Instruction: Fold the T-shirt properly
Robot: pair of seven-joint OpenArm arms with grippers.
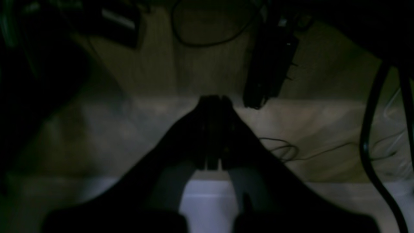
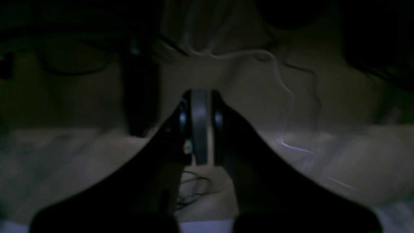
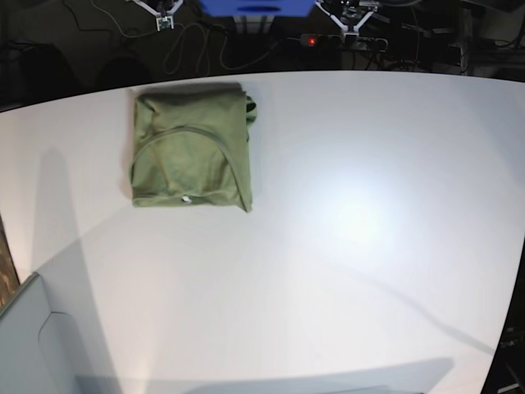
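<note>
The T-shirt point(image 3: 190, 146), olive green, lies folded into a compact rectangle on the white table point(image 3: 344, 246), at the far left part. Its neckline curve and a small white tag face up near its front edge. Both grippers show at the top edge of the base view. In the dim left wrist view, my left gripper point(image 1: 214, 98) is shut with nothing between its fingers, pointing at a wooden floor. My right gripper point(image 2: 200, 94) in the right wrist view is also shut and holds no cloth. The T-shirt appears in neither wrist view.
A grey box corner point(image 3: 33, 345) sits at the table's near left. Beyond the far edge are cables point(image 3: 197, 45), a blue object point(image 3: 256, 6) and a power strip with a red light point(image 3: 312, 39). Loose cables point(image 1: 284, 152) and a black cable point(image 1: 372, 136) cross the floor.
</note>
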